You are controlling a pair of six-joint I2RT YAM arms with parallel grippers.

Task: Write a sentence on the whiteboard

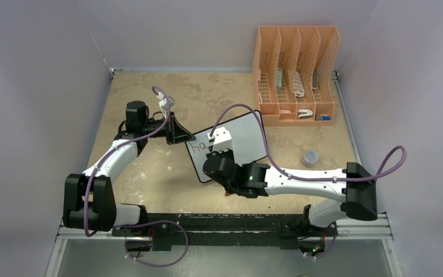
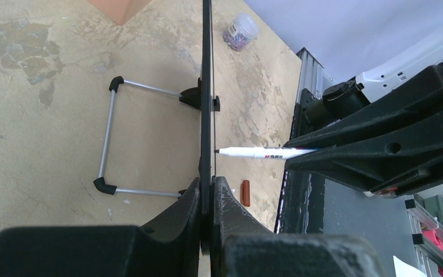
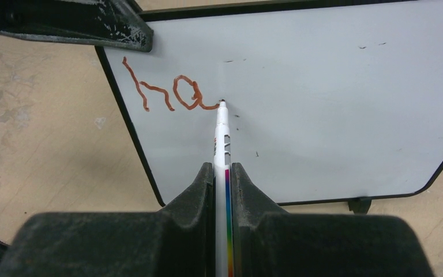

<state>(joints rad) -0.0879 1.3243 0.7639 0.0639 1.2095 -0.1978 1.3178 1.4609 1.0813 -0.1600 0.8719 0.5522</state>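
Now right gripper (image 3: 223, 173), clamped on marker (image 3: 222, 130), has tip on whiteboard (image 3: 323, 104) past "ha" lettering (image 3: 167, 92); left gripper (image 2: 207, 187) pinches board edge. Next: light, even strokes, board steady.

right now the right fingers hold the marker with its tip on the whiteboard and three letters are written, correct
Not three: the right wrist view shows only two letters, "ha". The rest stands: the right fingers hold the marker, its tip on the whiteboard.

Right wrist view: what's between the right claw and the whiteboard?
Only the white marker with a rainbow stripe, clamped in the right claw; its tip touches the small white black-framed whiteboard right after the red-brown letters "ha". Both wrist views show it.
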